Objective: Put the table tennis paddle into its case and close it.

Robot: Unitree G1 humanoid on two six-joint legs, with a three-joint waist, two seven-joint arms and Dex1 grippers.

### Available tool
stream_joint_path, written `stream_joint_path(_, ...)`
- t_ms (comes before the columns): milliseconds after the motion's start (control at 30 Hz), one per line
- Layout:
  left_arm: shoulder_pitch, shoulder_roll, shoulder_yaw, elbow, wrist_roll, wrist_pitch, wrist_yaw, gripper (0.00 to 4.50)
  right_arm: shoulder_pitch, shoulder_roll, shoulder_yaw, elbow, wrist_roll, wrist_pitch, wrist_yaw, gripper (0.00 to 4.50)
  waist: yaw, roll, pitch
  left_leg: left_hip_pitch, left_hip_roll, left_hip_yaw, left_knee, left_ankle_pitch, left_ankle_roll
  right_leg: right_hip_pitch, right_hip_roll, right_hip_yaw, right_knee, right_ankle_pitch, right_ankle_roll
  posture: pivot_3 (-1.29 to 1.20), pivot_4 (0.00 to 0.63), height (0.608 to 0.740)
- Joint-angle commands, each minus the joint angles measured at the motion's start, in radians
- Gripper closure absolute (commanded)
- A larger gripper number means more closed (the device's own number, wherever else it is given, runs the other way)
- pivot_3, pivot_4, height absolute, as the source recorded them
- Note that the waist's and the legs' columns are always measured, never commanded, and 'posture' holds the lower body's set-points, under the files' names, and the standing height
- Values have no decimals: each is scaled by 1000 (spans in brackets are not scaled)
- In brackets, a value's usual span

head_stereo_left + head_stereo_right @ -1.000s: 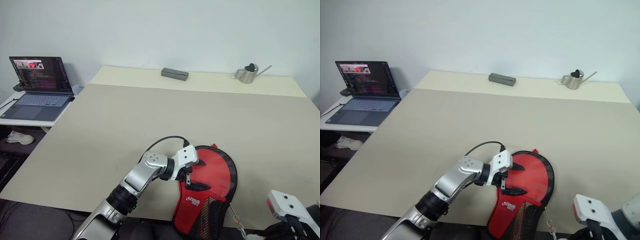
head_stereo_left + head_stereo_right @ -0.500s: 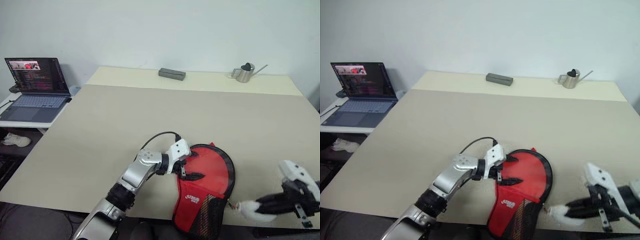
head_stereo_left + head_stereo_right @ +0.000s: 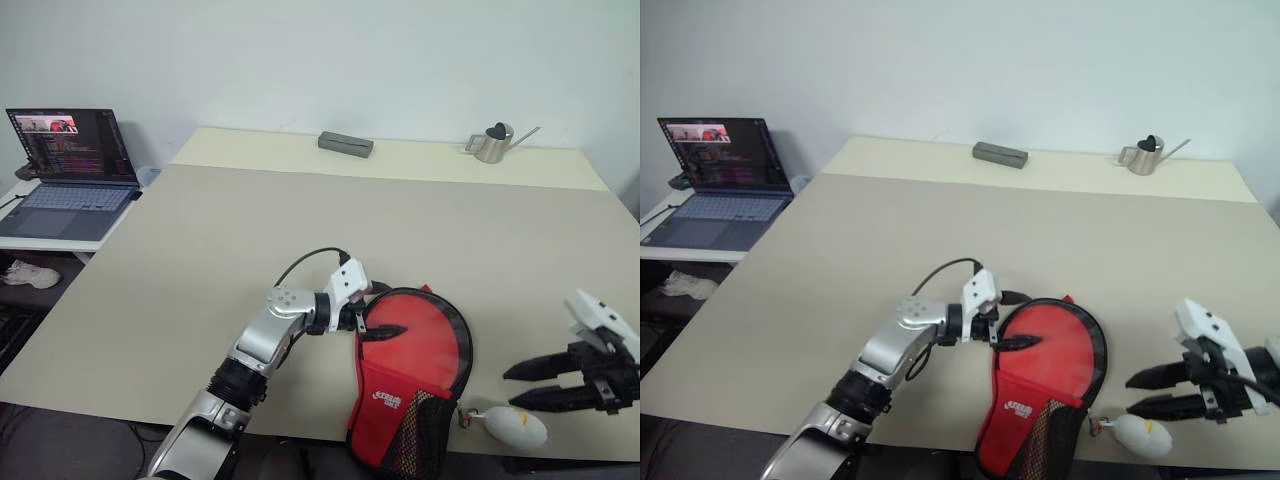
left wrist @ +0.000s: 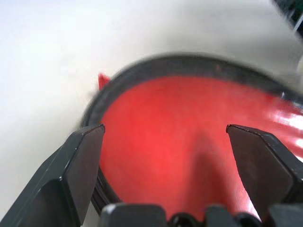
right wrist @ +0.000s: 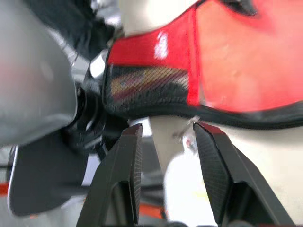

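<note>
A: What's the biggest thing in front of the arms?

B: The beige table. Far beyond both grippers, along its back edge, lie a grey block and a small metal watering can. Off to the left arm's side, on a lower side table, stands an open laptop.

A: And the case?

B: The case lies at the near edge, red side up, its mesh end hanging over the edge. Its round end sits right under the left gripper, whose fingers are spread wide, one over the red fabric, the other at the black zip rim. Nothing is between them.

A: The right one?

B: The right gripper hovers to the right of the case, well apart from it, pointing back toward it. Its fingers are parted, with nothing pinched. Just below its tips the white plush charm lies on the table, tethered to the case.

A: The table tennis paddle?

B: I cannot make it out; the case's round end looks filled, but what is inside I cannot tell.
</note>
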Motion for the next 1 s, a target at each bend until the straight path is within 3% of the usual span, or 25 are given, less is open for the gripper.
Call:
stream_joint_path(33,-50,52,72,-77,-86,19,-79,0,-90,14,-5,62,53,60,-69,2602,-1,0,0,0,0,0,0,0,0,0,0,0,0,0,0,0,150,740)
stream_joint_path(300,-69,306,141,-215,-229,138,-314,0,-201,39,74,70,89,159,-213,2602,-3,2,2,-1,1,0,-1,0,0,-2,1,0,-1,0,0,0,150,740)
stream_joint_path(433,-42,397,154,-280,-267,168,-370,0,-253,80,135,82,73,180,-308,1323,-9,2,3,-1,1,0,-1,0,0,-2,-1,0,0,0,0,0,150,740)
stream_joint_path(533,-25,425,157,-322,-286,182,-378,0,-348,175,205,148,44,256,-467,418,-14,0,4,-1,2,0,0,0,0,-1,-2,0,0,0,0,0,150,740)
stream_joint_path(733,-17,427,152,-393,-331,224,-373,0,-463,301,271,252,12,391,-640,418,-18,0,5,-4,2,-1,-1,0,0,-4,-2,0,1,0,0,0,150,740)
stream_joint_path(1000,-23,428,144,-411,-339,244,-366,0,-524,385,295,319,-6,447,-709,418,-18,1,5,-6,1,0,-1,0,0,-8,0,0,2,0,0,0,150,740)
